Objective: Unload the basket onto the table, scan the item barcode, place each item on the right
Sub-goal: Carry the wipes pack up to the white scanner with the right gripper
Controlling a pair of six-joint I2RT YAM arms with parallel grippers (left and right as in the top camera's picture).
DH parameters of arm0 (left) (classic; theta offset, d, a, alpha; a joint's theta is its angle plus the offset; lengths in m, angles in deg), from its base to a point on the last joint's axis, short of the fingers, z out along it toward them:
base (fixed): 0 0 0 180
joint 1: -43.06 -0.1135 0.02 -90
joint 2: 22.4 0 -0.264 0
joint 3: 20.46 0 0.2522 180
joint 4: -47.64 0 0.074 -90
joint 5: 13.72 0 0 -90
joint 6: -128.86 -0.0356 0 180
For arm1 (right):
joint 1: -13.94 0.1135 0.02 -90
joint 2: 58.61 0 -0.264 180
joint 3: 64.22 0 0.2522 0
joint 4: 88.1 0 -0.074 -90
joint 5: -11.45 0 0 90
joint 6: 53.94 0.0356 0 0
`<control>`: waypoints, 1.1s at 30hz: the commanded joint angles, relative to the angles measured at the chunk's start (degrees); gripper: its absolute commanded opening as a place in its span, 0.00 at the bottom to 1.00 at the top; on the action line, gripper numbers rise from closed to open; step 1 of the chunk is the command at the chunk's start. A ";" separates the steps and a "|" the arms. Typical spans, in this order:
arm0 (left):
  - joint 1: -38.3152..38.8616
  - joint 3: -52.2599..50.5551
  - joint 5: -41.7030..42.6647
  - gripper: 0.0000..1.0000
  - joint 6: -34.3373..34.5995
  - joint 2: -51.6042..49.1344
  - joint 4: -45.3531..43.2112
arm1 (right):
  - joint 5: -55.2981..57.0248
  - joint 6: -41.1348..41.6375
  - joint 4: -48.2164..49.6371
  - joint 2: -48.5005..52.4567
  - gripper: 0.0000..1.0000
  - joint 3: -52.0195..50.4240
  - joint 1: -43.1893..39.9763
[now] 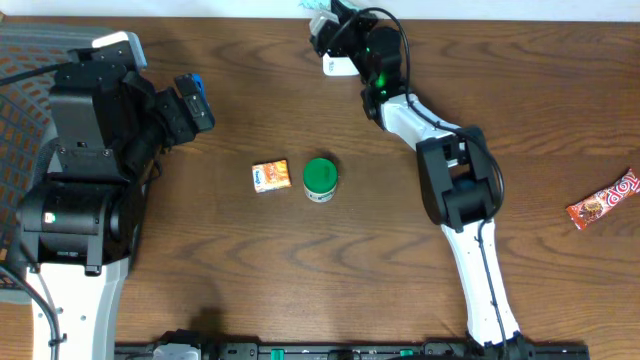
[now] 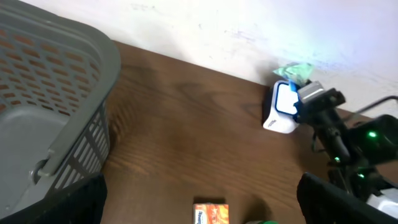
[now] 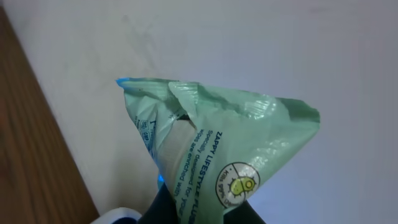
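The item, a pale green wipes packet, is pinched at its lower end by my right gripper, which is shut on it. In the overhead view the packet hangs at the table's far edge, just beyond the white barcode scanner with its blue face, and the right gripper is beside it. The left wrist view shows the scanner with the packet right behind it. My left gripper stands wide open at the left, holding nothing.
A small orange box and a green-lidded tub sit mid-table. A red candy bar lies at the right edge. A grey mesh basket stands at the far left. The orange box lies to the right of the left gripper's fingers.
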 commanded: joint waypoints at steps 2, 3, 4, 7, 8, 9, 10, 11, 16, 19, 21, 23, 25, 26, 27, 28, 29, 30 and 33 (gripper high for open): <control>-0.28 0.63 -0.74 0.98 -0.50 -0.22 0.11 | -0.94 -1.68 -4.57 2.01 0.01 3.04 -0.15; -0.28 0.63 -0.74 0.98 -0.50 -0.22 0.11 | -0.94 -1.68 -6.34 2.01 0.01 3.04 -0.04; -0.28 0.63 -0.74 0.98 -0.50 -0.22 0.11 | -1.33 -1.68 -9.33 2.01 0.01 2.99 0.11; -0.28 0.63 -0.74 0.98 -0.52 -0.22 0.11 | -2.89 -1.66 -15.26 2.01 0.01 2.95 0.63; -0.28 0.63 -0.74 0.98 -0.50 -0.22 0.11 | -2.91 -1.64 -16.20 2.01 0.01 2.95 0.81; -0.28 0.63 -0.74 0.98 -0.50 -0.22 0.11 | -2.89 -1.66 -17.53 2.01 0.01 2.95 1.14; -0.28 0.63 -0.74 0.98 -0.50 -0.22 0.11 | -2.89 -1.64 -18.64 2.01 0.01 2.95 1.44; -0.28 0.63 -0.74 0.98 -0.50 -0.22 0.11 | -2.86 -1.62 -20.11 1.99 0.01 2.95 1.84; -0.28 0.63 -0.74 0.98 -0.50 -0.22 0.11 | -2.84 0.83 -25.05 1.86 0.01 2.95 2.80; -0.28 0.63 -0.74 0.98 -0.50 -0.22 0.11 | -2.82 2.58 -27.80 1.55 0.01 2.97 3.04; -0.28 0.63 -0.74 0.98 -0.50 -0.22 0.11 | -2.80 3.15 -29.16 1.31 0.01 2.95 3.04; -0.28 0.63 -0.74 0.98 -0.50 -0.22 0.11 | -2.08 3.28 -29.81 0.87 0.01 2.97 3.04; -0.28 0.63 -0.74 0.98 -0.50 -0.22 0.11 | -1.81 3.26 -30.67 0.17 0.01 2.97 3.04; -0.28 0.63 -0.74 0.98 -0.50 -0.22 0.11 | -1.81 3.28 -31.26 -0.39 0.01 2.97 3.02; -0.28 0.63 -0.74 0.98 -0.52 -0.22 0.11 | -1.79 3.28 -31.71 -0.79 0.01 2.97 3.02; -0.28 0.63 -0.74 0.98 -0.50 -0.22 0.11 | -1.79 3.28 -32.00 -1.29 0.01 2.97 2.97; -0.28 0.63 -0.72 0.98 -0.50 -0.22 0.11 | -1.79 3.26 -32.28 -1.88 0.01 2.97 2.86; -0.28 0.63 -0.74 0.98 -0.50 -0.22 0.11 | -1.79 3.28 -32.41 -2.40 0.01 2.97 2.69; -0.28 0.63 -0.74 0.98 -0.50 -0.22 0.11 | -1.77 3.28 -33.57 -4.68 0.01 2.97 2.19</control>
